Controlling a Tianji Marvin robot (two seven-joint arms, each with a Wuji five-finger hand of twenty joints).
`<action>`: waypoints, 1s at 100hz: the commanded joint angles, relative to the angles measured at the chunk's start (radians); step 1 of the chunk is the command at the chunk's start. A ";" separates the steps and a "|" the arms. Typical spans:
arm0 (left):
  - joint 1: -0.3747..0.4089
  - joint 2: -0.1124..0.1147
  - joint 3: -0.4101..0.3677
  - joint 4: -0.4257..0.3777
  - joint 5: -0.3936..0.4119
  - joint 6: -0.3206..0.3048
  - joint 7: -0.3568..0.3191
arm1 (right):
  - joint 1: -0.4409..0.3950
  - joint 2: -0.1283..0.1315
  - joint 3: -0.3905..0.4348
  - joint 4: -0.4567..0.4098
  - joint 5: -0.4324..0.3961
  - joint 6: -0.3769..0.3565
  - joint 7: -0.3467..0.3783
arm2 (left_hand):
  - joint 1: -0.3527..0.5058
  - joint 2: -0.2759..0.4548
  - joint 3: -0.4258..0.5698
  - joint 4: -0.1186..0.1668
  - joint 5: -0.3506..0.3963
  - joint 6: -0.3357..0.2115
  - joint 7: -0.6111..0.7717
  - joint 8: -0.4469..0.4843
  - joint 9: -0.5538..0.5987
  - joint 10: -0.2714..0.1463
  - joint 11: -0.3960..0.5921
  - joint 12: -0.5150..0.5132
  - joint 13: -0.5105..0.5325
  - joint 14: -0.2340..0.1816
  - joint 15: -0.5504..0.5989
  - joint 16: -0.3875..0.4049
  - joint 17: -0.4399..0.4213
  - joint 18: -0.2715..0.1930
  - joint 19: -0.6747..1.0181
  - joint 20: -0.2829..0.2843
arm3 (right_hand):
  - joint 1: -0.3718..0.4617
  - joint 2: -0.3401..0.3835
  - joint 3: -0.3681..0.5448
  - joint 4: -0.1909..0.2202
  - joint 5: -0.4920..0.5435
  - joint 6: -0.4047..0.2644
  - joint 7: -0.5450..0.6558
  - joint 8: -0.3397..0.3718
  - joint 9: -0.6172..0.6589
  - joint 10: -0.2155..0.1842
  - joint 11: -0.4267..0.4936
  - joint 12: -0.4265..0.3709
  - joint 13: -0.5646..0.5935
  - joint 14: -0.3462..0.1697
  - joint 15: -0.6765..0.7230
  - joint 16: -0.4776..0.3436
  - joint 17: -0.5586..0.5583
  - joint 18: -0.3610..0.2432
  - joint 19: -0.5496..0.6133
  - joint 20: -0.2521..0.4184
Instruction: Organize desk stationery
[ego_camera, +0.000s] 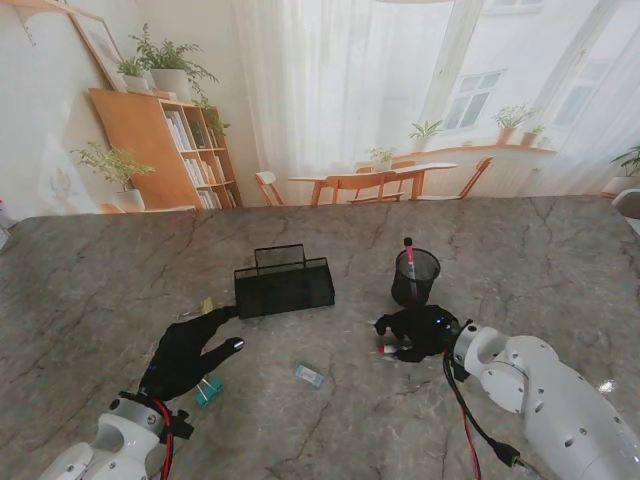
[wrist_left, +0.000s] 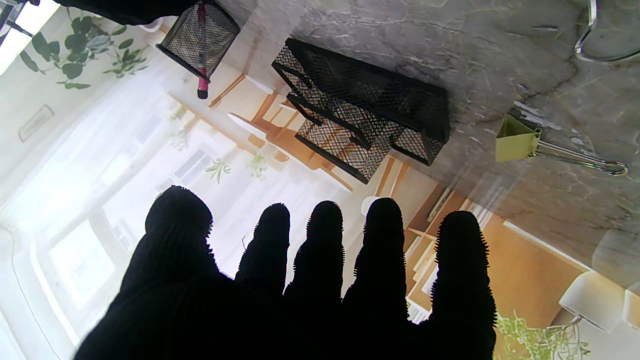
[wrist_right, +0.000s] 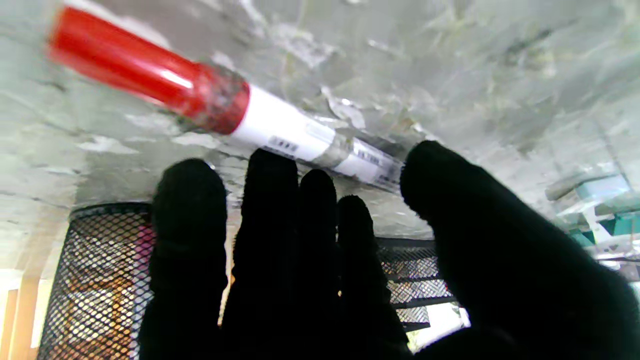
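A marker with a red cap and white barrel lies flat on the marble table. My right hand is bent over it, and only the marker's red end and a short stretch of its white barrel show there. In the right wrist view the fingertips and thumb touch the barrel's near side without enclosing it. The black mesh pen cup just beyond holds a pink pen. My left hand hovers open with its fingers spread, short of the black mesh organizer.
A yellow-green binder clip lies by the organizer's left end, just ahead of my left fingers. A teal binder clip sits beside my left wrist. A small pale blue item lies between the arms. Table edge runs far behind.
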 joint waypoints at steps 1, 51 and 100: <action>0.004 -0.003 0.005 0.003 -0.002 -0.005 0.003 | -0.008 0.014 -0.007 0.008 -0.038 0.004 0.005 | 0.026 0.068 -0.014 0.018 0.012 -0.007 0.010 0.011 0.016 -0.007 0.003 0.008 0.012 -0.004 0.011 0.004 0.003 -0.002 0.017 0.021 | 0.013 0.014 -0.025 0.034 0.035 0.031 0.029 0.053 0.006 0.064 0.000 -0.034 -0.008 0.023 0.038 0.003 -0.006 0.044 0.060 -0.007; 0.023 -0.006 -0.005 -0.008 0.015 -0.010 0.029 | 0.065 0.031 -0.102 0.080 -0.096 -0.044 -0.072 | 0.029 0.068 -0.013 0.018 0.012 -0.006 0.010 0.011 0.015 -0.005 0.002 0.008 0.012 -0.005 0.011 0.004 0.003 -0.002 0.018 0.020 | 0.137 -0.147 0.009 -0.068 0.295 -0.167 0.507 -0.219 0.232 0.054 0.002 -0.071 0.106 -0.003 0.069 -0.047 0.107 0.025 0.121 -0.068; 0.027 -0.005 -0.010 -0.013 0.021 -0.010 0.029 | 0.196 0.032 -0.274 0.235 -0.038 -0.064 -0.142 | 0.030 0.067 -0.014 0.018 0.012 -0.005 0.010 0.011 0.015 -0.004 0.003 0.008 0.015 -0.005 0.013 0.005 0.012 -0.001 0.021 0.019 | 0.072 -0.247 0.119 -0.066 0.451 -0.204 0.517 -0.304 0.409 0.015 -0.045 -0.113 0.246 -0.081 0.018 -0.063 0.248 -0.076 0.096 -0.117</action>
